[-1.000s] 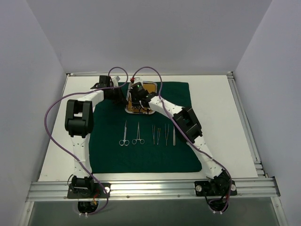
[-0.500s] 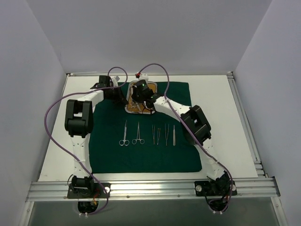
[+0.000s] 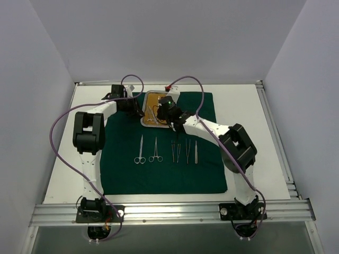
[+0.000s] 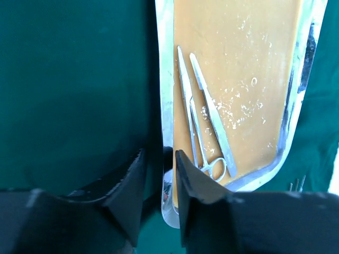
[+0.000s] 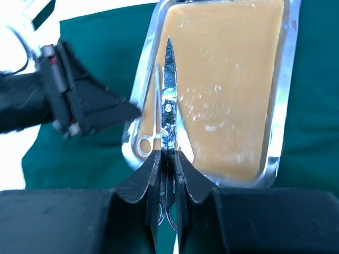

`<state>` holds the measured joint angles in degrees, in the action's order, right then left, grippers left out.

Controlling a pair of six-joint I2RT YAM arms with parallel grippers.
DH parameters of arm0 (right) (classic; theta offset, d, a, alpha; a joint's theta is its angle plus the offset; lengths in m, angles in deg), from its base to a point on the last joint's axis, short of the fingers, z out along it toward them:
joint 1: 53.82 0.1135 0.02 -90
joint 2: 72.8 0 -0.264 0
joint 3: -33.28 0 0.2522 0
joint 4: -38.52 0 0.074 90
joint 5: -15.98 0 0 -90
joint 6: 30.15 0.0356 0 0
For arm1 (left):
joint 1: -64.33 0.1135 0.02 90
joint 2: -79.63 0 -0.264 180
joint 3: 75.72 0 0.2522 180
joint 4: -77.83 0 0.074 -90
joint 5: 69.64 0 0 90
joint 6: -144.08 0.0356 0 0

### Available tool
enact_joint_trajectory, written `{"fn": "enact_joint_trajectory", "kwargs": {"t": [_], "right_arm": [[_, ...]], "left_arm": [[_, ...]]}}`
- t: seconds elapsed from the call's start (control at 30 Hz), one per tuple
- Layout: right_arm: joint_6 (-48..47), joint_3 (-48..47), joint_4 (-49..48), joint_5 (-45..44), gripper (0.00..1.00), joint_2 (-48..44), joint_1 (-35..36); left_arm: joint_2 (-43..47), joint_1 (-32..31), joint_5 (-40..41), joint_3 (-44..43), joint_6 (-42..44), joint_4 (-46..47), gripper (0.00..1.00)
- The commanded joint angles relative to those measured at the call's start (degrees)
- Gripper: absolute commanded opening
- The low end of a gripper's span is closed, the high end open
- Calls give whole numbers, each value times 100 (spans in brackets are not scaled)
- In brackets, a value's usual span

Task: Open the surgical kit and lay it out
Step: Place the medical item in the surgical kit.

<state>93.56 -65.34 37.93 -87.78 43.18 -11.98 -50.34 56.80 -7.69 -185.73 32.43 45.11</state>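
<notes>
Six silver instruments [image 3: 176,151] lie in a row on the dark green cloth [image 3: 159,177] in the top view, just on the near side of the steel tray [image 3: 153,99], which sits on the cloth's far part on the white table [image 3: 243,116]. The left arm [image 3: 87,132] reaches the tray's left side and the right arm [image 3: 233,145] over its middle. From the left wrist we see the left jaws slightly spread astride the tray's left rim [image 4: 165,106], not pinching it, with a ring-handled instrument [image 4: 188,106] and a scalpel lying side by side on the tray's orange-brown floor. From the right wrist, the right jaws are pressed together on pointed scissors [image 5: 168,106], held over the tray's left part, tip toward its far end.
</notes>
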Motion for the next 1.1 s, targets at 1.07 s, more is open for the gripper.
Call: {"fn": "enact_joint_trajectory", "kwargs": {"t": [1.07], "right_arm": [[2684, -935, 433, -768, 0, 1436, 2135]], "left_arm": [[1730, 1157, 573, 870, 1005, 85, 51]]}}
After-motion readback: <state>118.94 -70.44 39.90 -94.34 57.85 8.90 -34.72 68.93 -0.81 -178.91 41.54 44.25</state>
